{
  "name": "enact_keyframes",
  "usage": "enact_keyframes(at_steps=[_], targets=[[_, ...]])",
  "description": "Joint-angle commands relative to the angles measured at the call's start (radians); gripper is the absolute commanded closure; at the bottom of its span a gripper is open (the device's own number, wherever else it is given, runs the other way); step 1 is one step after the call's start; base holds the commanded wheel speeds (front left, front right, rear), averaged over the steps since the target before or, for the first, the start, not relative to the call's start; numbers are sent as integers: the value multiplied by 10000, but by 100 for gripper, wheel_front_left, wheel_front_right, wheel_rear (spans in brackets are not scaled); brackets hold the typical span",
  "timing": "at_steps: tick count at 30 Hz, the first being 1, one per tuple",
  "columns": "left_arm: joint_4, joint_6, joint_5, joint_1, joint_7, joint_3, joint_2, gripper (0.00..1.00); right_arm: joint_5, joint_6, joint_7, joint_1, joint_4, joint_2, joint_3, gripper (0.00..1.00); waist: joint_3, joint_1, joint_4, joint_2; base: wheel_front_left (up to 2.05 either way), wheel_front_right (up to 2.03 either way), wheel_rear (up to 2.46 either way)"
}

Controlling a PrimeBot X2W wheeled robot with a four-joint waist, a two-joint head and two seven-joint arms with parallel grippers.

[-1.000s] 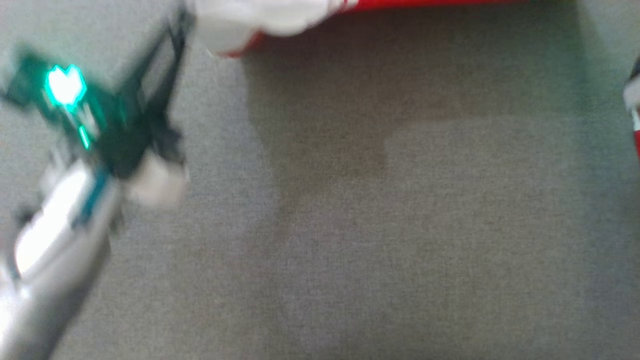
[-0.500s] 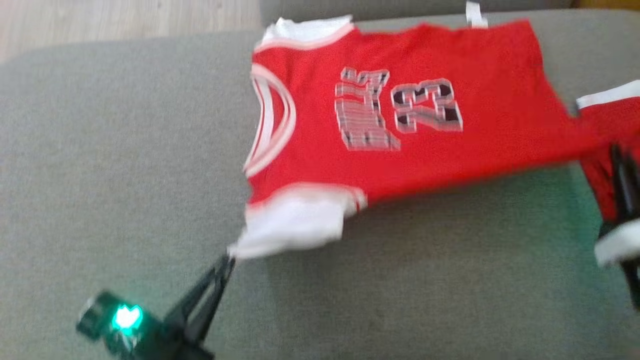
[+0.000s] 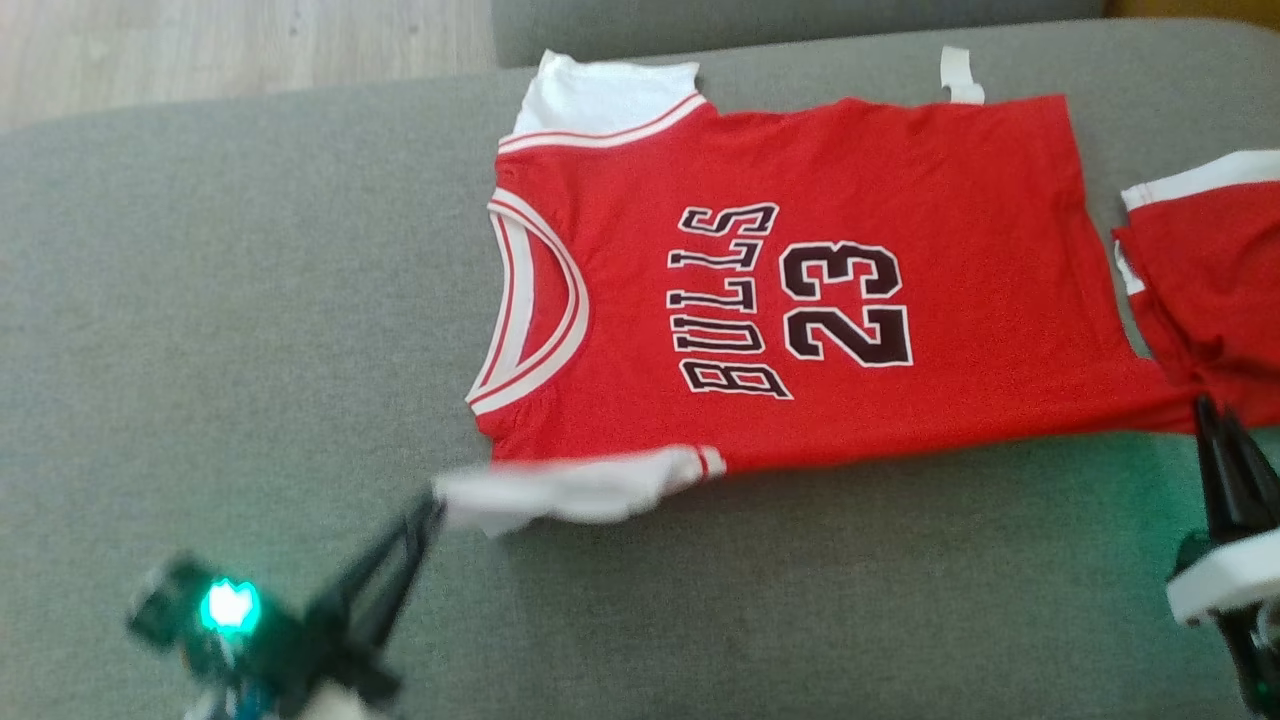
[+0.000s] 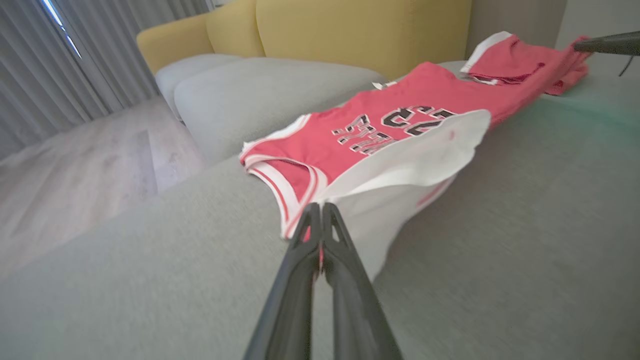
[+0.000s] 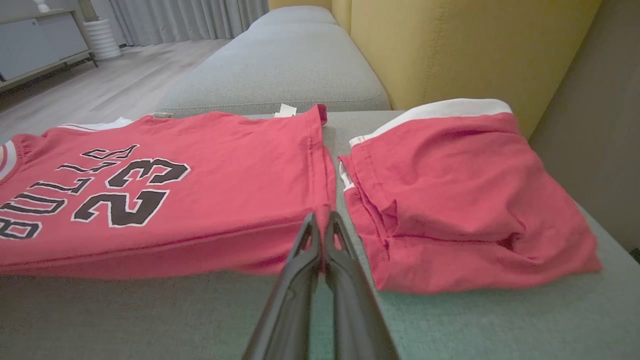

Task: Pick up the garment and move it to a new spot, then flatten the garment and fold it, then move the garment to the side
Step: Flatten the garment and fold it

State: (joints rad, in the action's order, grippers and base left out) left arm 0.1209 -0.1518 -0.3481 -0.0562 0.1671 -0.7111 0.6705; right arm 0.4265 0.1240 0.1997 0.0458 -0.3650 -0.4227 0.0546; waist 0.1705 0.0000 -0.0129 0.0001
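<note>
The garment (image 3: 850, 200) is a red jersey with white sleeves and "BULLS 23" in black, spread face up on the grey sofa seat (image 3: 250, 300). My left gripper (image 3: 432, 500) is shut on the tip of the near white sleeve (image 3: 570, 490), which hangs a little above the cushion; the left wrist view shows the same grip (image 4: 320, 206) and the jersey (image 4: 325, 145). My right gripper (image 3: 1208, 405) is shut on the jersey's near hem corner; in the right wrist view its tips (image 5: 320, 216) pinch the red edge of the jersey (image 5: 225, 150).
Folded red shorts (image 3: 1210, 270) with a white band lie just right of the jersey, close to my right gripper, also as shorts (image 5: 450, 190). A yellow backrest (image 5: 450, 45) rises behind the seat. Wooden floor (image 3: 200, 50) lies beyond the cushion's far left edge.
The head camera has swung up from bare cushion to the whole jersey. Since half a second ago the near sleeve has sunk lower and flatter. Both grippers stay shut on the cloth.
</note>
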Motion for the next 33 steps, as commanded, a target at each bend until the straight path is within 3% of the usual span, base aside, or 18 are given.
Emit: enact_keyframes(at_steps=[1,12,18,26,27,28,29,30,31,33], targets=[[15,89,126,-1037,-88,540,113,100,-83,67,-51,455,199,-186,-11,100,213,0,-17,-1,0,0,0],[-2942,1689,1052,-5238,-163,53,-1038,100,-410,67,-471,2455,-1154,48,129,100,1320,0,-84,-1,0,0,0],[-4165,2040,1479,-6582,170,-155,-1451,100,-412,67,-236,3345,-1878,84,476,100,1701,0,-137,-1,0,0,0],[-5482,1939,2058,-7825,607,-294,-1786,100,-334,67,240,4213,-2934,155,932,100,2014,0,-122,-1,0,0,0],[-5621,1885,2131,-7898,640,-323,-1821,100,-318,67,293,4298,-3051,162,959,56,2032,0,-118,-1,0,0,0],[-5760,1828,2191,-7949,664,-354,-1861,100,-315,67,350,4378,-3165,170,955,0,2044,0,-111,-1,0,0,0],[-5913,1751,2169,-7952,677,-337,-1931,84,-333,67,402,4434,-3268,194,960,0,2046,0,-102,-1,0,0,0],[-6047,1691,2127,-7923,688,-328,-2007,56,-355,67,448,4462,-3358,227,963,0,2037,0,-93,-1,0,0,0],[-6150,1604,2081,-7864,704,-308,-2083,0,-369,67,487,4468,-3423,261,978,0,2020,0,-82,-1,0,0,0],[-6297,1385,1841,-7582,724,-190,-2266,0,-398,67,549,4412,-3459,318,1018,0,1953,0,-78,-1,0,0,0]])
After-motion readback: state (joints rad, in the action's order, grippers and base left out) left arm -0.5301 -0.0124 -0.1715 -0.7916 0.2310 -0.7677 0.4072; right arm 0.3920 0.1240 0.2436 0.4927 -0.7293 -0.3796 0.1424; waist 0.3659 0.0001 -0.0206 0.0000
